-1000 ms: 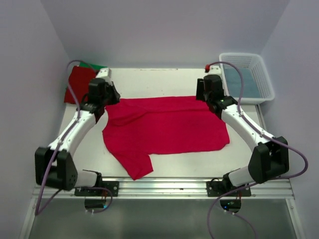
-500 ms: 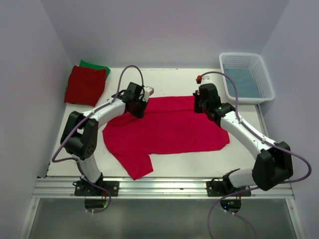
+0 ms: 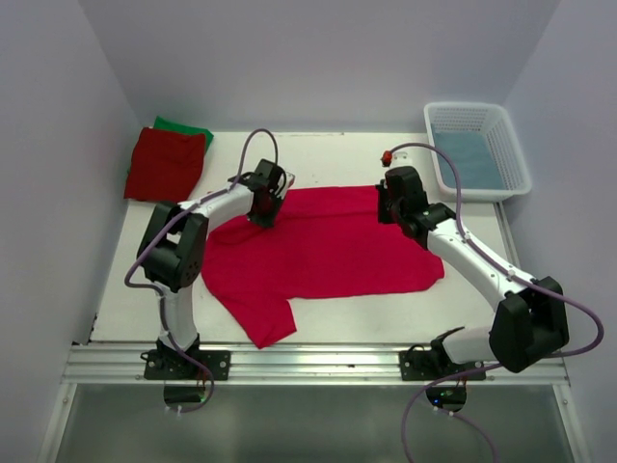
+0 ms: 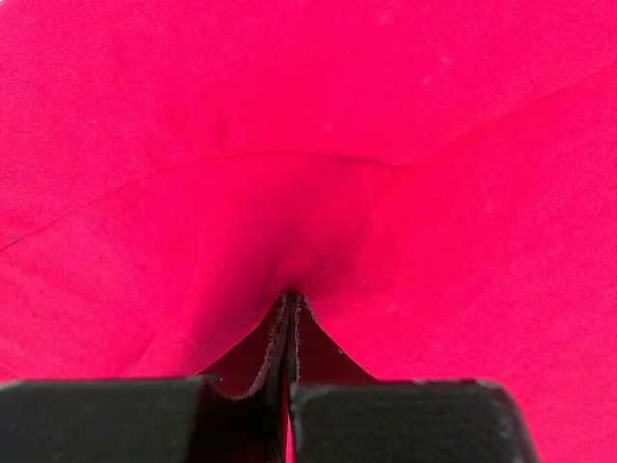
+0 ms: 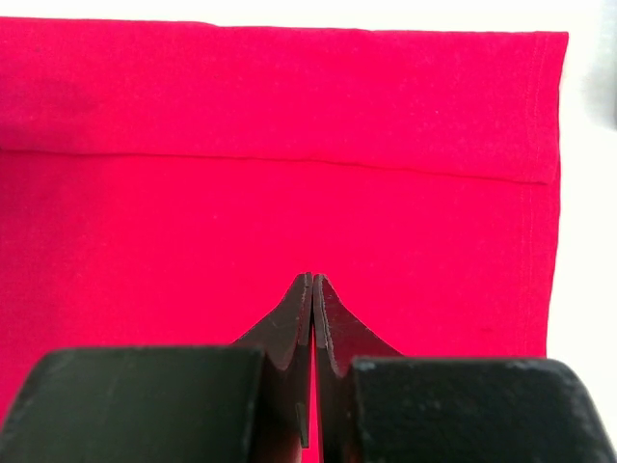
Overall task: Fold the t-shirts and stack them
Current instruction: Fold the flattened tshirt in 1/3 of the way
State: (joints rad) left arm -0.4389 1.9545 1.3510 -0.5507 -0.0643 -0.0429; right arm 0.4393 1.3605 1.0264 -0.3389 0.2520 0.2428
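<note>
Pinching a pucker of cloth near the far edge of the crimson-pink t-shirt [image 3: 328, 246], which lies spread across the middle of the table [image 3: 318, 154], the left tool [image 4: 289, 299] is clamped shut on it; the right tool [image 5: 311, 280] has its fingers together in the air well above the shirt, with no cloth between them. Since they hold nothing, a lift would likely raise one side only, dragging the shirt askew and ruining the fold.
</note>
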